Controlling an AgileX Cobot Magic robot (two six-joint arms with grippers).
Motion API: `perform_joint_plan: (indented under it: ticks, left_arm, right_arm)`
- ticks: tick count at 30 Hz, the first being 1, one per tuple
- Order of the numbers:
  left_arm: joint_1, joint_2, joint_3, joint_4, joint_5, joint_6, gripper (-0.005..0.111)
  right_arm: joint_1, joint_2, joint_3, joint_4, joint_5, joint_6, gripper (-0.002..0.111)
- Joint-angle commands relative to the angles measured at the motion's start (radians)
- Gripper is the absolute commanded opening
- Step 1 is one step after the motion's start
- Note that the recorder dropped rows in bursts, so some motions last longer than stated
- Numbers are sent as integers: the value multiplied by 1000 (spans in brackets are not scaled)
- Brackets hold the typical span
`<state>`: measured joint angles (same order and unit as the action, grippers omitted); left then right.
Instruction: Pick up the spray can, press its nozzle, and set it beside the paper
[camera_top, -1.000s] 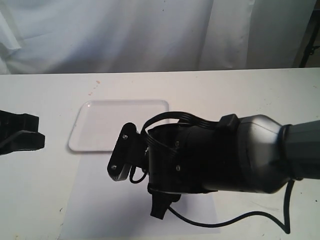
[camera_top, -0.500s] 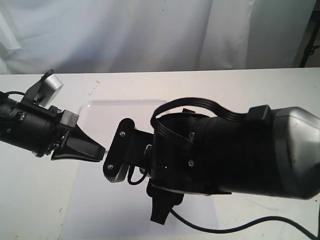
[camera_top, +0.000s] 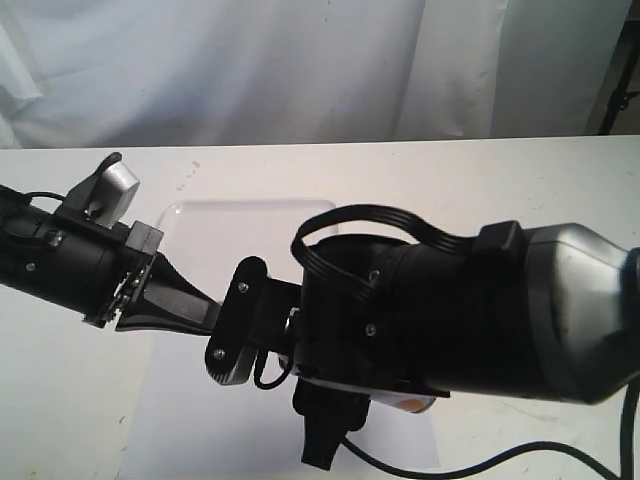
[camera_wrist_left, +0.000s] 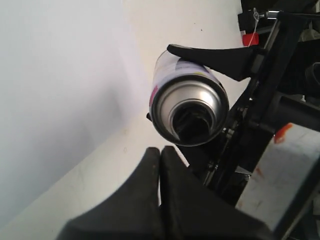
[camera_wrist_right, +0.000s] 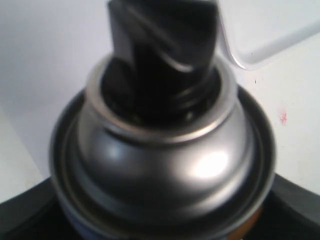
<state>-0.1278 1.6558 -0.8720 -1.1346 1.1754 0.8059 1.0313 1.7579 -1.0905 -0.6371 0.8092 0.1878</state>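
Observation:
The silver spray can (camera_wrist_left: 189, 107) is held up above the paper (camera_top: 200, 420) by my right gripper (camera_wrist_right: 162, 210), which is shut on its body. One black finger (camera_wrist_left: 220, 59) lies along the can's side. The can's domed top fills the right wrist view, with the black nozzle (camera_wrist_right: 162, 55) standing up in its middle. My left gripper (camera_wrist_left: 160, 150) is shut, and its joined tips point at the can's bottom, just short of the rim. In the exterior view the left gripper (camera_top: 205, 315) reaches in beside the right arm, which hides all of the can but an orange patch of its label (camera_top: 415, 403).
A glossy white rimmed tray (camera_top: 190, 235) lies on the white table (camera_top: 500, 180) just behind the paper. The bulky right arm (camera_top: 470, 310) and its cable (camera_top: 480, 455) take up the front right. A white curtain hangs behind the table.
The left arm has come in from the left edge, gripper shut, until its tips are beside the right wrist. The right arm has shifted only slightly with the can.

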Motion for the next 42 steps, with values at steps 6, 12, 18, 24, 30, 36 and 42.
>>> perform_joint_plan:
  ticks: [6, 12, 18, 24, 30, 36, 42]
  left_arm:
    - [-1, 95, -6, -89, 46, 43, 0]
    - [-1, 125, -6, -85, 46, 43, 0]
    - [-1, 183, -6, -107, 46, 66, 0]
    - [-1, 187, -6, -126, 46, 87, 0]
    - [-5, 187, -6, -131, 46, 87, 0]
    - [-16, 187, -6, -138, 46, 104, 0]
    - [-16, 187, -6, -142, 46, 111, 0]
  right_arm:
    - [-6, 56, -3, -61, 19, -1, 0]
    - [-9, 71, -3, -78, 34, 26, 0]
    - [-9, 71, -3, -78, 33, 26, 0]
    - [-9, 71, -3, -76, 31, 26, 0]
    - [-9, 71, -3, -76, 26, 26, 0]
    - [-7, 71, -3, -76, 24, 26, 0]
    - [-8, 71, -3, -74, 16, 26, 0]
